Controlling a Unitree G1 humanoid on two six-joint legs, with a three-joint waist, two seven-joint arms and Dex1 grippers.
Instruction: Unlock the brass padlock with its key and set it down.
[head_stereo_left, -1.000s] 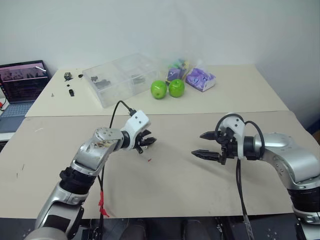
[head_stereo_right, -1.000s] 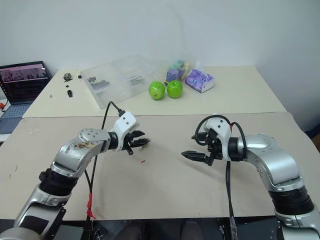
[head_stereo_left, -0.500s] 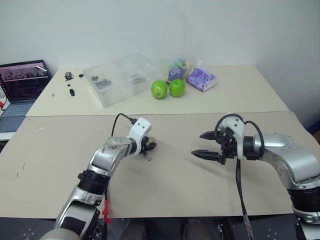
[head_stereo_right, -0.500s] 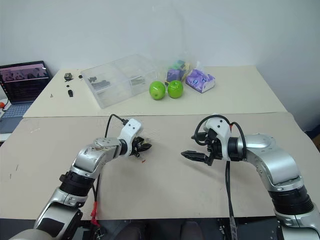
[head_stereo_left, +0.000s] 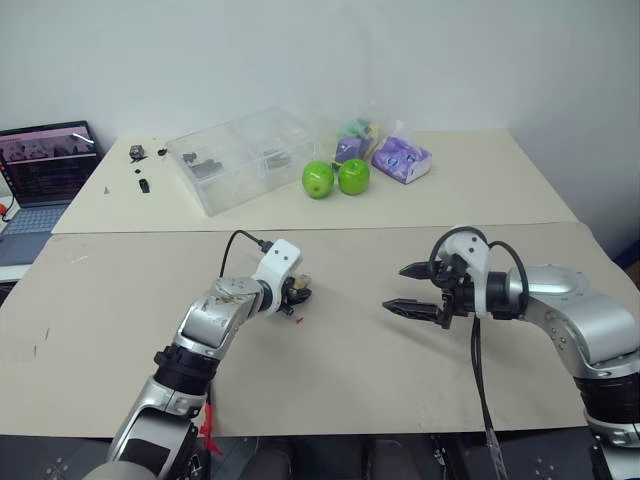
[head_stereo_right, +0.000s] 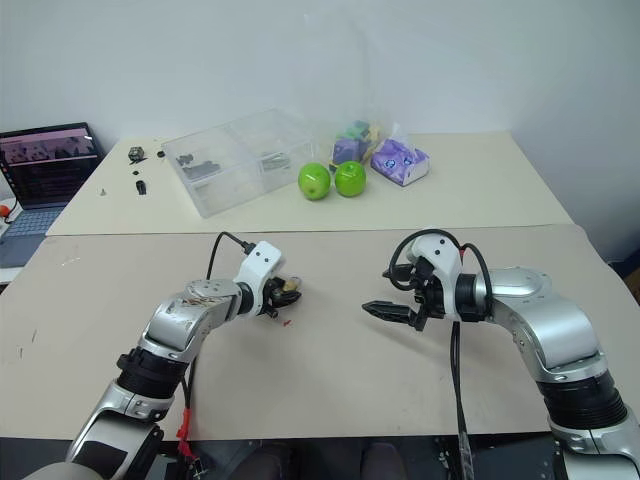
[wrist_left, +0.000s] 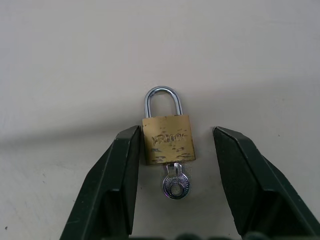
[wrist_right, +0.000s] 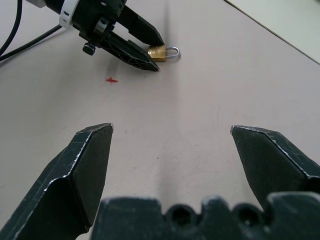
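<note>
Now left end effector (wrist_left: 172, 165) straddling brass padlock (wrist_left: 167, 138) lying mid-surface (head_stereo_left: 330, 380), fingers apart, ungripped; key (wrist_left: 175, 184) inserted. Right end effector (head_stereo_left: 408, 288) hovering wide open, awaiting key turn.

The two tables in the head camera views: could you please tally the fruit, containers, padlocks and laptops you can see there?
Round green apples: 2
Clear plastic compartment box: 1
Small brass padlock with silvery shackle, lying between the open fingers of the left gripper: 1
Open laptop: 1
Total: 5
</note>
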